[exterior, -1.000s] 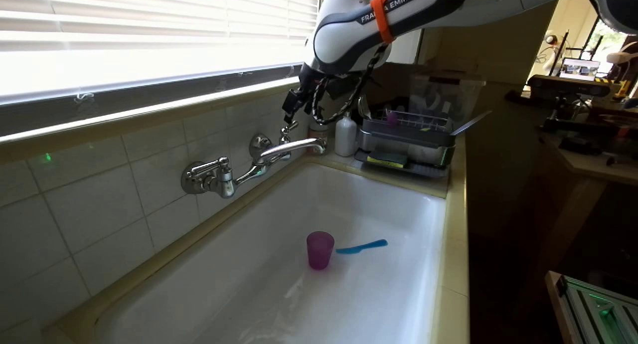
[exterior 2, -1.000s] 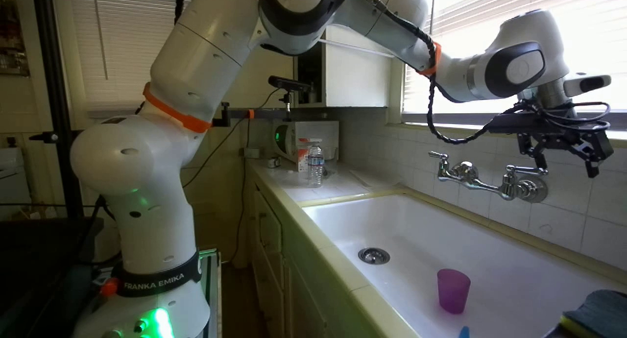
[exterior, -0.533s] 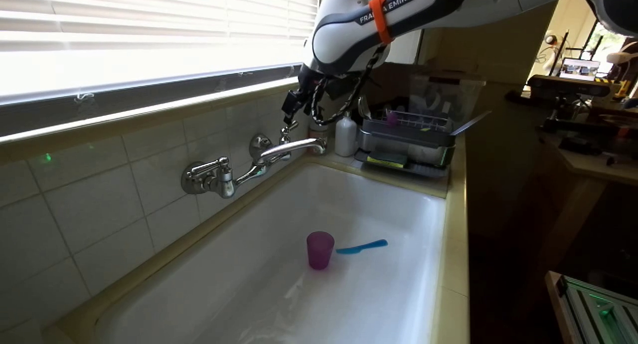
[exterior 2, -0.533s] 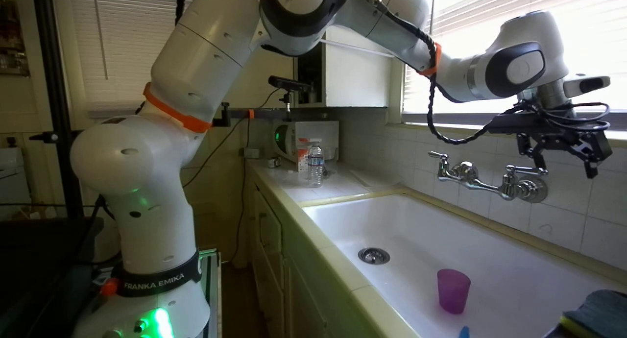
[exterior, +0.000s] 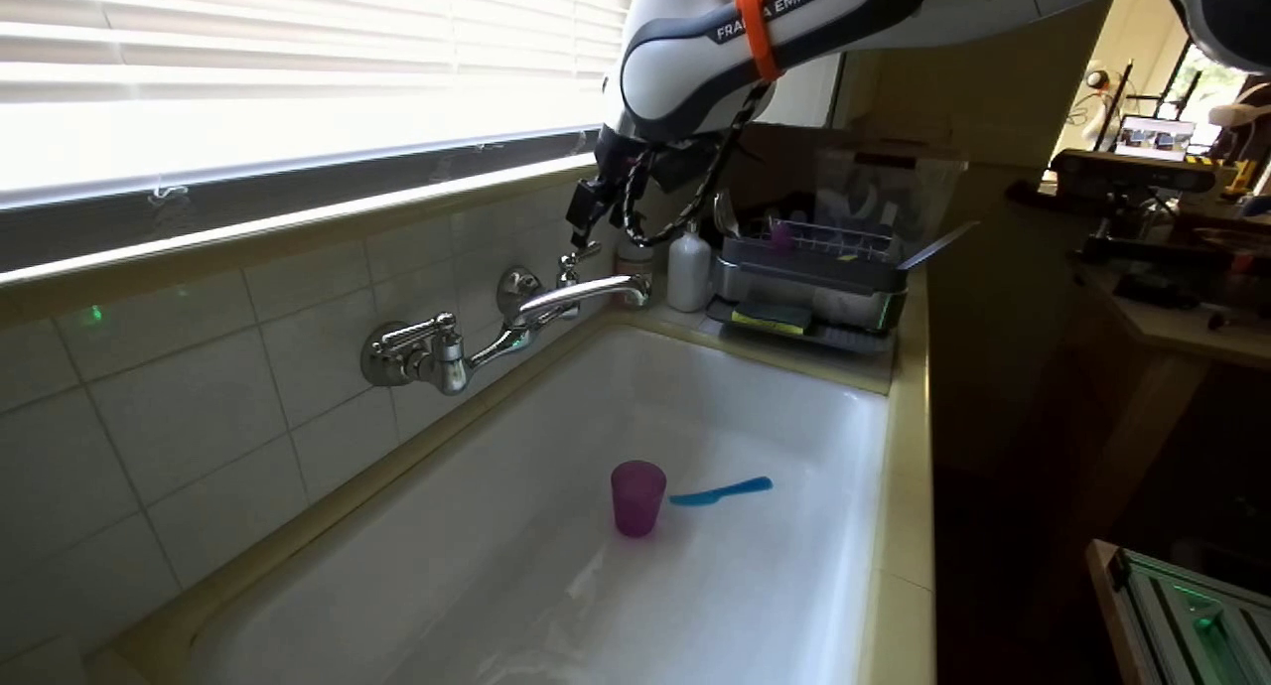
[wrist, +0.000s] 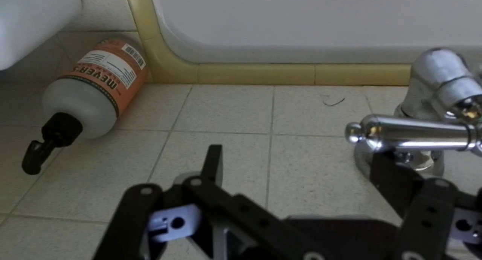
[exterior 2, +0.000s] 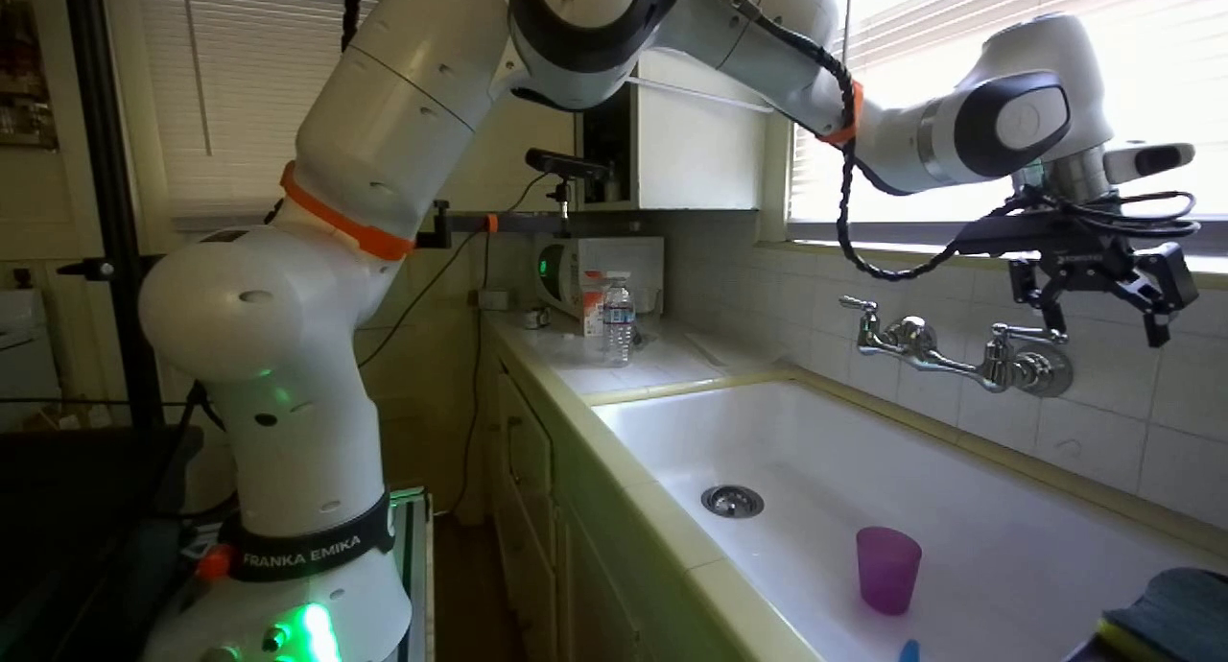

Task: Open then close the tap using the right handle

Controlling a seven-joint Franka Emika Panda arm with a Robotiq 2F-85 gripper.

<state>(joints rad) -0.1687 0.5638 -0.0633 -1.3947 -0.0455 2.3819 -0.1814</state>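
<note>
The chrome wall tap's spout (exterior: 586, 290) reaches over the sink in an exterior view, with no water stream below it. Its left lever handle (exterior: 415, 336) points outward along the wall. The right lever handle (exterior 2: 1031, 334) points the opposite way; it also shows large in the wrist view (wrist: 418, 133). My gripper (exterior 2: 1106, 331) is open and empty over the right handle, its fingers pointing down. In the wrist view the gripper (wrist: 299, 154) has its right fingertip close against the lever, partly overlapping it; contact is unclear. The left finger is well away from it.
An orange-labelled soap bottle (wrist: 103, 77) stands near the sink corner, beside a white bottle (exterior: 688, 271). A dish rack (exterior: 809, 268) and sponge (exterior: 770, 317) are at that end. A purple cup (exterior: 636, 498) and blue knife (exterior: 720, 491) lie in the sink (exterior: 516, 576).
My gripper has shifted slightly along the wall. The right lever's tip appears to have moved slightly with it. The rest stands as before.
</note>
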